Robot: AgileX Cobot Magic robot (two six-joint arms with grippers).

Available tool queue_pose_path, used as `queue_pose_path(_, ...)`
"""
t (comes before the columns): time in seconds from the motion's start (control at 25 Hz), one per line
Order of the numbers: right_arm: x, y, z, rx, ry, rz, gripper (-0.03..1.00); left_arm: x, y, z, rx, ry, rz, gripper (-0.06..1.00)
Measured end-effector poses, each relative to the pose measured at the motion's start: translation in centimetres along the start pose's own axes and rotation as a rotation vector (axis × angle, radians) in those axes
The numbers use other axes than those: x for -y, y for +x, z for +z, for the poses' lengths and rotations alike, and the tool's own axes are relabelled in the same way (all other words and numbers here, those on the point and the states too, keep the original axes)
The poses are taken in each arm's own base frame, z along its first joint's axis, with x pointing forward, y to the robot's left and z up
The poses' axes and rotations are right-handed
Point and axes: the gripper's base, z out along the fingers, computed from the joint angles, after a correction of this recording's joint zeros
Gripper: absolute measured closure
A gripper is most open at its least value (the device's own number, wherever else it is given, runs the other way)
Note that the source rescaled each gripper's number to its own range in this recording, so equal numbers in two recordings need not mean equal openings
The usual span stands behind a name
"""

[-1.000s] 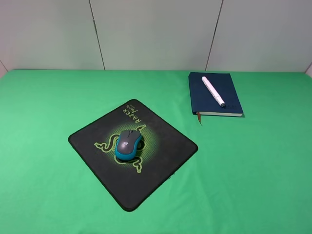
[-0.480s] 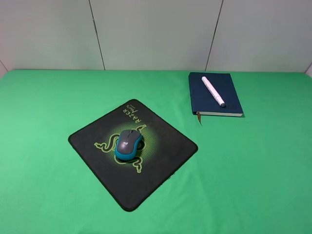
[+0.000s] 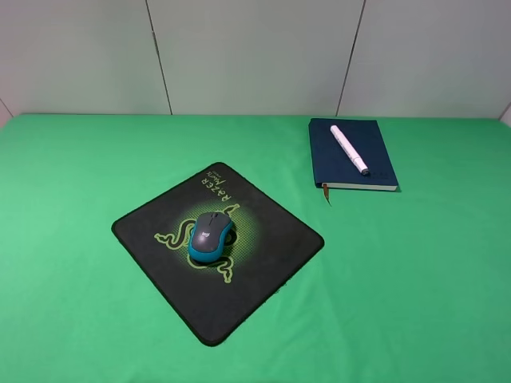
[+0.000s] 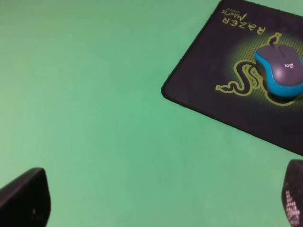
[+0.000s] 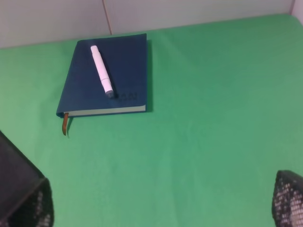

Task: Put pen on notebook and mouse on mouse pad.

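The mouse (image 3: 211, 236), dark grey on top with teal sides, rests in the middle of the black mouse pad (image 3: 263, 239) over its green snake logo. At the back right, the white pen (image 3: 349, 149) lies diagonally across the cover of the navy notebook (image 3: 329, 158). Neither arm appears in the exterior high view. The left wrist view looks down on the mouse (image 4: 281, 70) and the mouse pad (image 4: 213, 56); my left gripper (image 4: 158, 208) is open and empty, well short of the pad. Over the cloth, my right gripper (image 5: 156, 208) is open, short of the notebook (image 5: 128, 66) and pen (image 5: 102, 71).
A green cloth (image 3: 415, 271) covers the whole table. Grey wall panels (image 3: 255, 56) stand along the far edge. The notebook's orange-brown ribbon bookmark (image 3: 326, 192) hangs out at its front left corner.
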Motion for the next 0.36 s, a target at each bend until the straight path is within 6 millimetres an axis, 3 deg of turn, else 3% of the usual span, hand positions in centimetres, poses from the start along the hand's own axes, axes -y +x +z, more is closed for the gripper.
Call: queue_pose_path(0.36, -0.02, 0.0, 0.0, 0.0, -0.003, 0.002, -0.03, 0.0, 0.0, 0.0, 0.0, 0.0, 0.0, -0.01)
